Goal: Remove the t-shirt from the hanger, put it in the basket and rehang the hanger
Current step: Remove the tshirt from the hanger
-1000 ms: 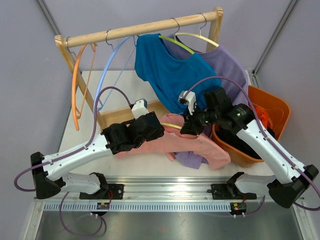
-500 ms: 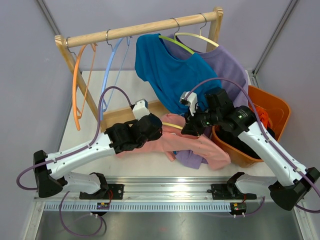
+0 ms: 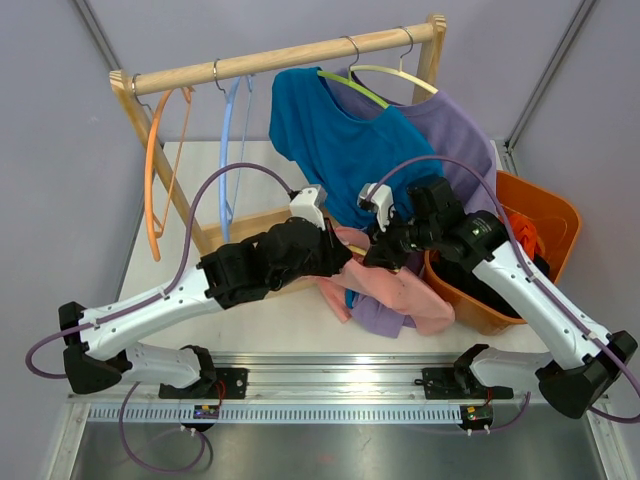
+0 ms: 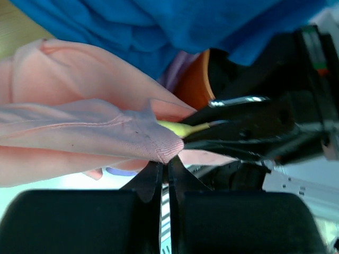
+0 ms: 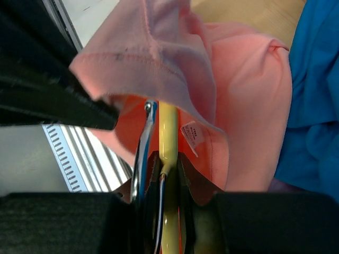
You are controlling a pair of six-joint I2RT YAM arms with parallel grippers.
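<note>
Swung up and rightward since a sec ago, left end effector [image 4: 165,168] is pressed together on pink t-shirt [image 3: 400,292] ribbed edge. I see right end effector [image 5: 165,161] clamped on yellow hanger [image 5: 168,127]; shirt bunched over worktop [image 3: 270,325], nr orange bin [image 3: 545,215].

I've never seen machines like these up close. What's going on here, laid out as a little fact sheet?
left gripper: shut, pinching a ribbed edge of the pink t-shirt
right gripper: closed on the yellow hanger, which runs under the pink fabric
wooden rack: carries the blue t-shirt, purple t-shirt, and the bare orange hanger and light blue hanger
far right: orange basket with cloth inside
job status: pink t-shirt not yet off its hanger
</note>
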